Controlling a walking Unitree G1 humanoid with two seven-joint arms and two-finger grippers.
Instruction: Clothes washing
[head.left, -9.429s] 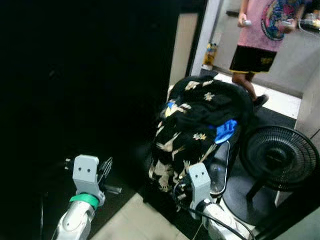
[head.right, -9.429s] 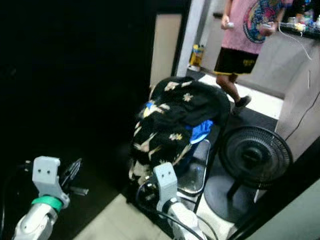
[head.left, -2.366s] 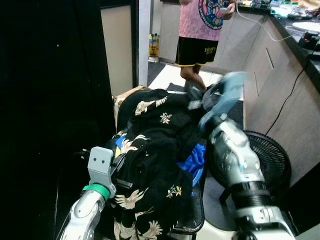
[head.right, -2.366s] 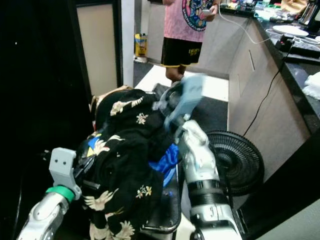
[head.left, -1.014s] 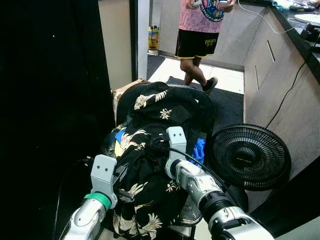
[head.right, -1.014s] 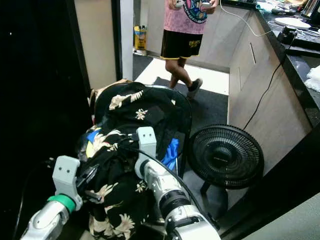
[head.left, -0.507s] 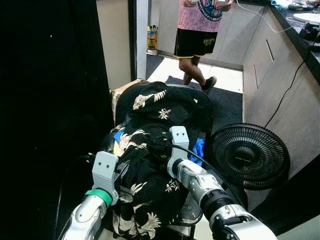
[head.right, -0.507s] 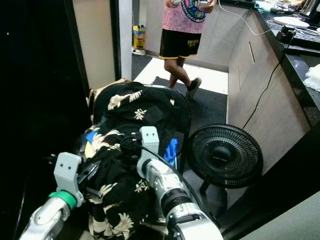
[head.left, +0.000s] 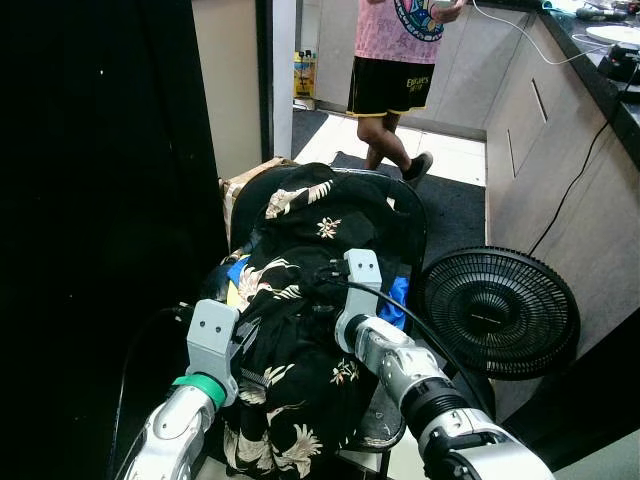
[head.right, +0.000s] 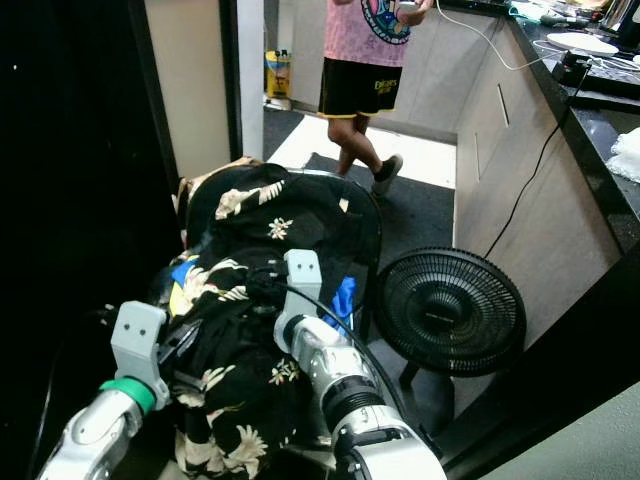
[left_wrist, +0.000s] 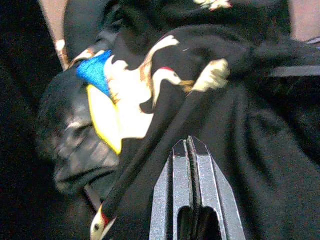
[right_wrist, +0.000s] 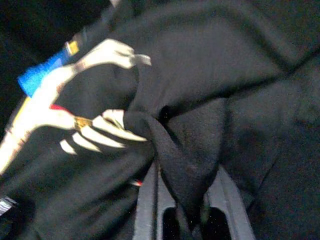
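Now right gripper (right_wrist: 181, 200) pinching soft black floral shirt (head.left: 300, 370) (crumpled).

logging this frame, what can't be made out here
- Chair seat: covered by the black printed clothes, eye views.
- Right gripper fingertips: a fold of black cloth bunches between them, right wrist view.
- Person: cut off by the top edge.
- Left side of the eye views: too dark.
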